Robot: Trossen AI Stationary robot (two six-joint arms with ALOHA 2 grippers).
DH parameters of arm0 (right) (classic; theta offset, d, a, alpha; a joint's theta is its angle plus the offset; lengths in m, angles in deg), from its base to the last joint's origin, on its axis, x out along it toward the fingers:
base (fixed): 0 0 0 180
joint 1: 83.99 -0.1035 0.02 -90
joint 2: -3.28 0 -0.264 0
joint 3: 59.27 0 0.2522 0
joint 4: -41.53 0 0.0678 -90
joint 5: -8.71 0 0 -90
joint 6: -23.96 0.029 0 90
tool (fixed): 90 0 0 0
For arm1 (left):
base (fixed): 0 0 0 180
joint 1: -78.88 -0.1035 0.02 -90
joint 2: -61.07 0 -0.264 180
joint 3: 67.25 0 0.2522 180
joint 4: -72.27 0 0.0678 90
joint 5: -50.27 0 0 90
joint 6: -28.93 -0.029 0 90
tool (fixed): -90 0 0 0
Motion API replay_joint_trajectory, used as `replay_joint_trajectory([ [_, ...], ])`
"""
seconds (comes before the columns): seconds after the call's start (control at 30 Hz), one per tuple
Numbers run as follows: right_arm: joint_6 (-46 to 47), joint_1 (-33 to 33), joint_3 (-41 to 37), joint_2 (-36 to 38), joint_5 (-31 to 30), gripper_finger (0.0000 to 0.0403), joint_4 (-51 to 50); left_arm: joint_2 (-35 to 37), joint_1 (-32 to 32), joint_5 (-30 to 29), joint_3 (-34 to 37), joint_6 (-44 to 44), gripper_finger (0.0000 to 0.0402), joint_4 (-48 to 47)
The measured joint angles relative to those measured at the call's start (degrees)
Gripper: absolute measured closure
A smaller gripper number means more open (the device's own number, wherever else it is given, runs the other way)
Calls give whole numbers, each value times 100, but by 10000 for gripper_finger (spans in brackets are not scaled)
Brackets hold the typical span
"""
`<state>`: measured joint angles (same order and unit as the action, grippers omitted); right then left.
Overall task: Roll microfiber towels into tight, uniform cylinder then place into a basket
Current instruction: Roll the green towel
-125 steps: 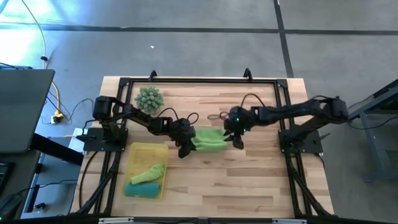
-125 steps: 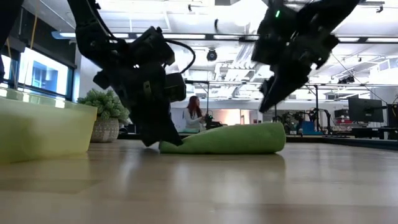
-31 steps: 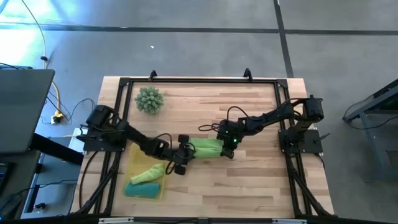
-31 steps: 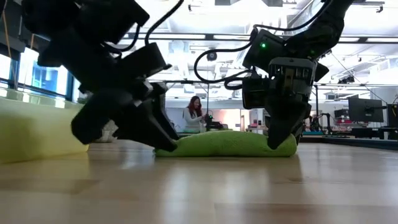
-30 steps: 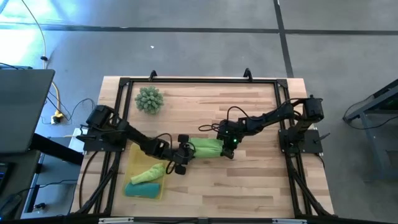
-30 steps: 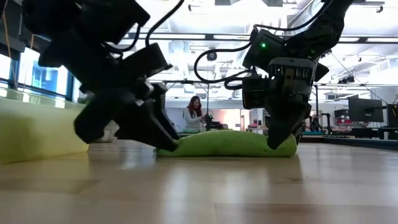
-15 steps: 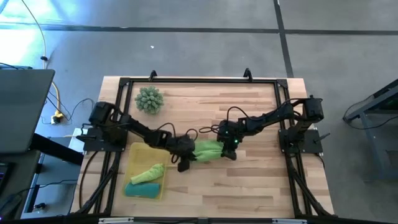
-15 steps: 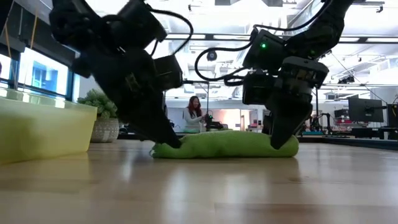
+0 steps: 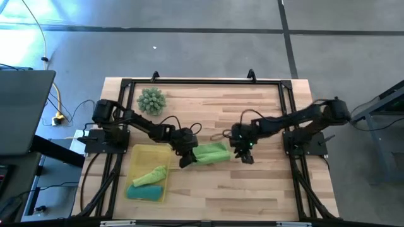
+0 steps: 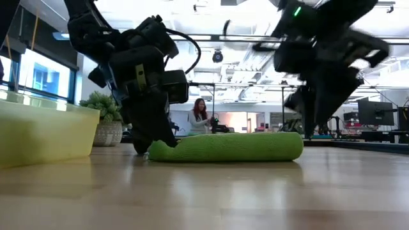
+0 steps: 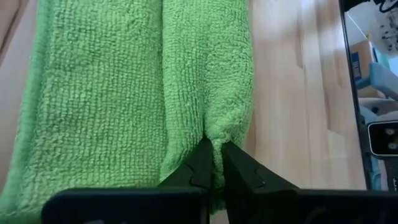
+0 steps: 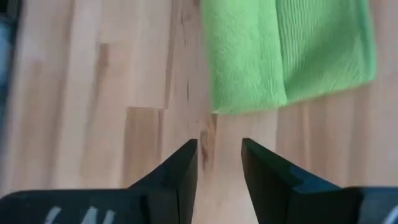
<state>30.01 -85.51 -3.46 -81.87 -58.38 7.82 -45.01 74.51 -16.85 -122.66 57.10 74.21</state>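
- Step: folded lime towel (image 9: pixel 211 153) lies mid-bench, just right of basket (image 9: pixel 137 153); looks like it's still being rolled up.
- Left gripper (image 11: pixel 213 163) pinched shut on towel's left end.
- Right gripper (image 12: pixel 219 154) jaws apart, empty, just off towel's right end.
- Two towels already in basket, near bench's front-left corner.
- Next, prob: left keeps its hold, right goes back to work the towel on the bench.

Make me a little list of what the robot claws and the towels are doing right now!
left claw: shut, pinching the end of the folded lime towel
right claw: open, lifted off the towel's other end, holding nothing
folded towel: lying on the table, beside the basket
in the basket: one teal towel and one lime towel
spiky ball: far corner of the table, untouched
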Motion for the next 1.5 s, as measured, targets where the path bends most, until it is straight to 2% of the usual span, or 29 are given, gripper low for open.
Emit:
replay_joint_trajectory([
  [0.1,-498,-614,3,276,-1128,286,112,0,-34,2,0,40,394,-26],
  [0.23,-1120,-1469,7,245,-2913,286,383,0,-34,-27,4,59,394,-20],
  [0.3,-1168,-1795,9,167,-3538,286,520,0,-35,-37,7,60,392,-20],
  [0.37,-1103,-2030,9,71,-3893,286,723,-2,-38,-42,7,60,391,-22],
  [0.53,-967,-2371,22,-386,-3994,286,1375,-4,-41,-61,9,82,391,-18],
  [0.7,-1250,-2426,20,-937,-4635,286,1550,-4,-41,-80,9,123,390,-15],
  [0.8,-1187,-2426,22,-1116,-4717,286,1568,-4,-4,-113,9,152,390,-16],
  [1.3,-1255,-2431,22,-1012,-4968,285,1762,-4,-8,-126,9,169,390,-5],
  [1.5,-1255,-2213,22,-1012,-4789,258,1763,-4,-8,-126,9,169,389,-6],
])
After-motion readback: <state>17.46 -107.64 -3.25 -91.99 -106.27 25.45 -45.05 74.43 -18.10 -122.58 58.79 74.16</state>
